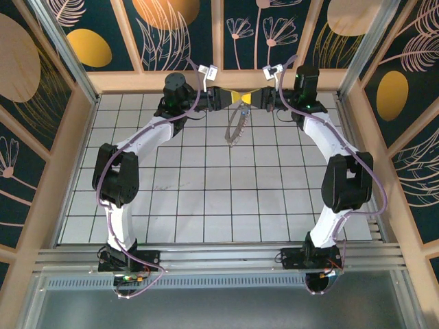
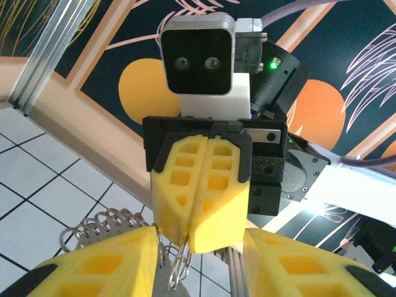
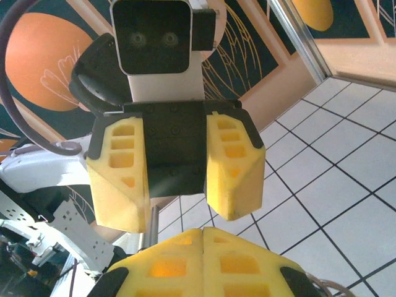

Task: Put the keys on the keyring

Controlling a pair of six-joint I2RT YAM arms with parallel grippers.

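Holding the keyring (image 1: 235,129) pinched shut in my right tool (image 2: 195,238), I see its free links hang limp below the tips; my left tool (image 3: 176,201) stands part open, facing it. I judge the keyring light, floppy and slippery: take it across the links, close beside the right tips.
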